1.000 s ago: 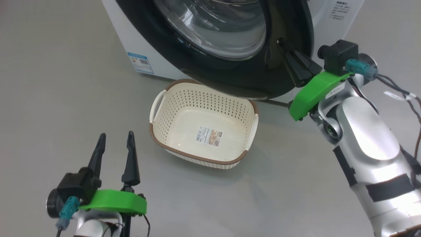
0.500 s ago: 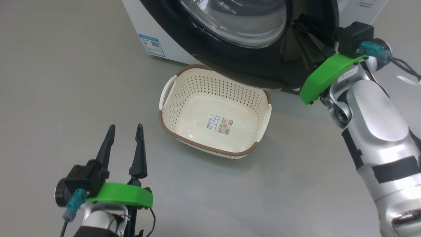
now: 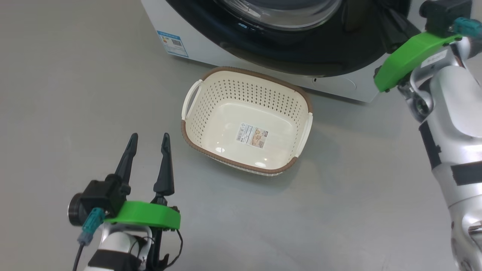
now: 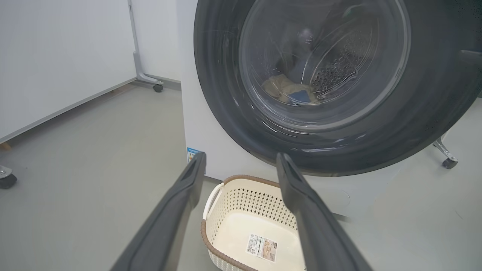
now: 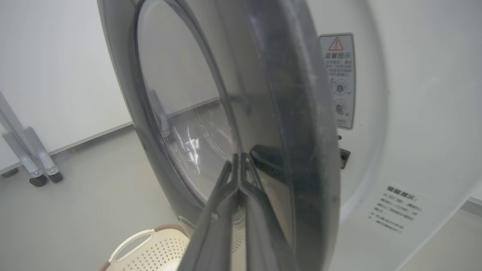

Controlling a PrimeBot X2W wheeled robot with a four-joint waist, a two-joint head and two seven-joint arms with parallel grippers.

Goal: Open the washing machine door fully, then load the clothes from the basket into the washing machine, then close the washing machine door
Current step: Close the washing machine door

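The washing machine (image 3: 335,82) stands at the top of the head view, its glossy black door (image 3: 301,49) swung nearly against the white front. In the right wrist view a narrow gap shows between the door's edge (image 5: 305,150) and the machine. My right gripper (image 5: 238,160) is shut and empty, its tips touching the door's outer face by the glass. Through the glass, the pale yellow and blue clothes (image 4: 284,88) lie in the steel drum. The cream basket (image 3: 196,113) sits on the floor with nothing but its label inside. My left gripper (image 3: 149,138) hangs open to the basket's left.
Grey floor (image 3: 75,75) spreads around the basket. White panel partitions on castors (image 4: 158,87) stand to the left of the machine, and another castor foot (image 4: 448,162) is at its right. A warning sticker (image 5: 340,81) sits on the machine's front beside the door opening.
The head camera has shifted. The door has swung closer to the machine with my shut right gripper against it, and no longer overhangs the basket. The left gripper stays open.
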